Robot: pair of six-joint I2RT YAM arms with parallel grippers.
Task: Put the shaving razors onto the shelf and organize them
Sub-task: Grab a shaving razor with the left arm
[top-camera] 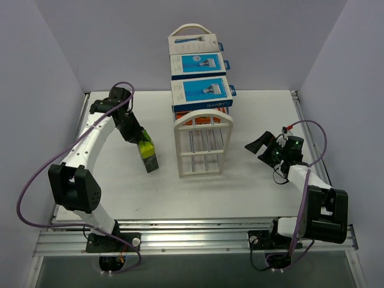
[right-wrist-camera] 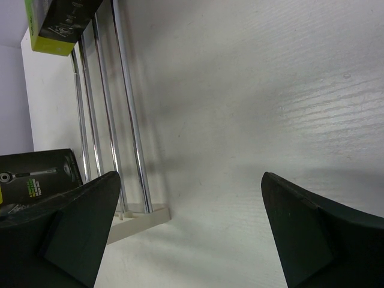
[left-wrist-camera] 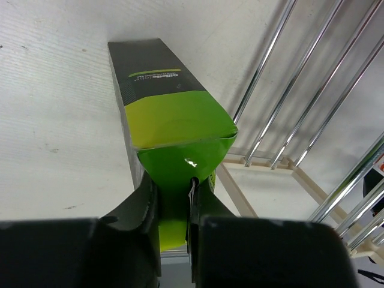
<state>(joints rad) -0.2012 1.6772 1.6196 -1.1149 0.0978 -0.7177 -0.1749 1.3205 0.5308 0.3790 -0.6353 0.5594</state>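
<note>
My left gripper (top-camera: 139, 140) is shut on the lime-green end of a black-and-lime-green razor box (top-camera: 148, 156). It holds the box tilted, lower end near the table, just left of the shelf (top-camera: 201, 146). In the left wrist view both fingers (left-wrist-camera: 144, 204) pinch the box's green flap (left-wrist-camera: 174, 120). The cream-white shelf carries three blue-and-white HARRY'S boxes (top-camera: 201, 91) on its upper tiers and orange boxes (top-camera: 201, 120) below. My right gripper (top-camera: 262, 146) is open and empty, right of the shelf; its wrist view shows it (right-wrist-camera: 192, 231) wide apart over bare table.
The shelf's chrome bars (left-wrist-camera: 288, 90) run close to the right of the held box. In the right wrist view, bars (right-wrist-camera: 120, 108) and the shelf foot (right-wrist-camera: 141, 217) lie left of the gripper, with two black-and-lime boxes (right-wrist-camera: 57, 24) (right-wrist-camera: 36, 174) beyond. Grey walls surround the table.
</note>
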